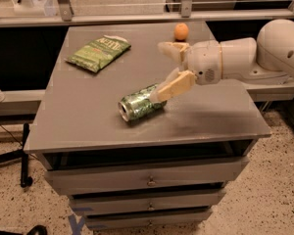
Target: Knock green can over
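gripper comes in from the right over the cabinet top, on a white arm with tan fingers. Jaws are spread wide, with nothing held between them. The upper finger sits on the far side. The lower finger angles down toward the near side and to the left.

green can lies on its side on the top, not upright. It sits just below and left of the gripper, outside the gap between the two fingers. The tip of the lower finger overlaps the can's rear end in this view. Can't tell whether that is real contact or the tip is just above it. The can's axis runs roughly in line with that finger, continuing away from the gripper. Its silver end faces away from the gripper, toward the front-left of the top. The upper finger is well apart from the can.

Other items, relative to the gripper:
- The chip bag, green and flat, is well to the left and slightly farther back. It is well apart from the can.
- The orange ball is just behind the upper finger, near the far edge. A small gap shows between them.
- The drawers are below the top, three fronts with small knobs.
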{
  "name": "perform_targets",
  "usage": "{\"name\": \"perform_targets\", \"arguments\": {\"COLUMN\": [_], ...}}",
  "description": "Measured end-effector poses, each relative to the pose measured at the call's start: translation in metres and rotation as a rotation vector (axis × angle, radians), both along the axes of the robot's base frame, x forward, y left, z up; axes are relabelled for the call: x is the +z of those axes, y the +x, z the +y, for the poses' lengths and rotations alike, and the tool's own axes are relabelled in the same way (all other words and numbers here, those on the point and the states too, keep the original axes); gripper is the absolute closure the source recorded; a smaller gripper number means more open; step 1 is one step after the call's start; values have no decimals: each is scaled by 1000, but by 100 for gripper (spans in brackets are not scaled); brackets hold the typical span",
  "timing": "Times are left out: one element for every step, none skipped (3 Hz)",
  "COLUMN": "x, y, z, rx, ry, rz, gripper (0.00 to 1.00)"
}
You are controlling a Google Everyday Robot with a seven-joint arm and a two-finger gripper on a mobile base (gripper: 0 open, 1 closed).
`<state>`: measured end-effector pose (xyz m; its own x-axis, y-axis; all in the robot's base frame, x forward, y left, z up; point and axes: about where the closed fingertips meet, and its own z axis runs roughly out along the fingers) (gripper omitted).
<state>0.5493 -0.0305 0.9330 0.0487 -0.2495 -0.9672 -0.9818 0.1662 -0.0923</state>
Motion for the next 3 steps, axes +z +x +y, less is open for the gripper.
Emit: {"name": "perform_targets", "arguments": {"x": [-1, -5, 2], "y": [14, 27, 27], "z": [-24, -66, -76], "rx": [53, 94, 104], "ry": [-97, -213, -230], "rz": [-112, -179, -195], "gripper": [0, 0, 0]}}
